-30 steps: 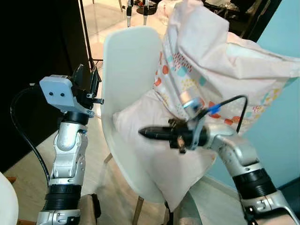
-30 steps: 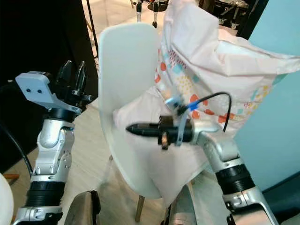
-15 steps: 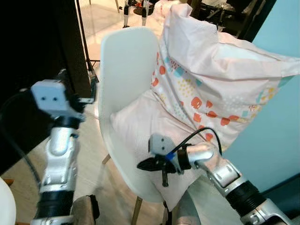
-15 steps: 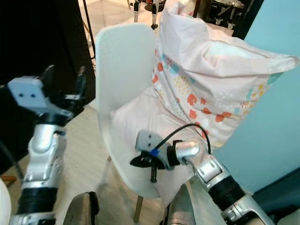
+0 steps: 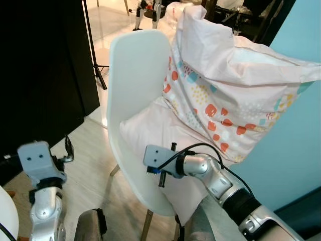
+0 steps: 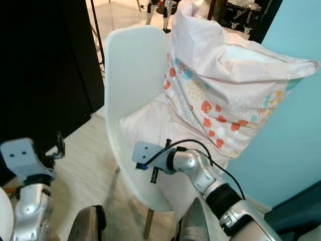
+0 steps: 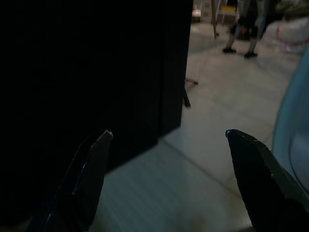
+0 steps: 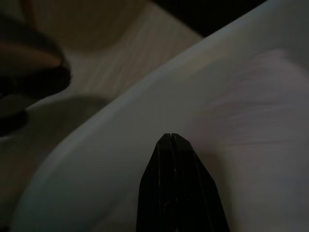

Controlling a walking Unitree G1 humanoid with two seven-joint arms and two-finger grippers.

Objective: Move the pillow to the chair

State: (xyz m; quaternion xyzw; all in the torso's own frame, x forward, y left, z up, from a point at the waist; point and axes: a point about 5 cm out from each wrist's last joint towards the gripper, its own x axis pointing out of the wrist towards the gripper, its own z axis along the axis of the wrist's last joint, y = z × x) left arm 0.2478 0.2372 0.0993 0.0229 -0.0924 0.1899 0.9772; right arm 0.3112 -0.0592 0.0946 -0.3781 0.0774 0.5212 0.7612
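A pale pink pillow (image 5: 230, 90) with coloured spots lies on the white chair (image 5: 138, 75), its lower part on the seat and its upper part leaning on the backrest and the blue wall. My right gripper (image 8: 170, 136) is shut on nothing; its tips point down over the seat near its left edge, just off the pillow's lower corner. My left gripper (image 7: 169, 132) is open and low at the left (image 5: 67, 149), well apart from the chair, facing the floor and a black panel.
A black panel (image 5: 40, 75) stands left of the chair, with a thin stand pole (image 5: 93, 45) beside it. The blue wall (image 5: 301, 140) closes the right side. Stand legs (image 5: 145, 7) are on the far floor. A white round edge (image 5: 7, 216) shows at the bottom left.
Both arms have come down. The left gripper dropped from beside the chair back to low at the left. The right gripper swung from before the pillow down to near the seat's left edge.
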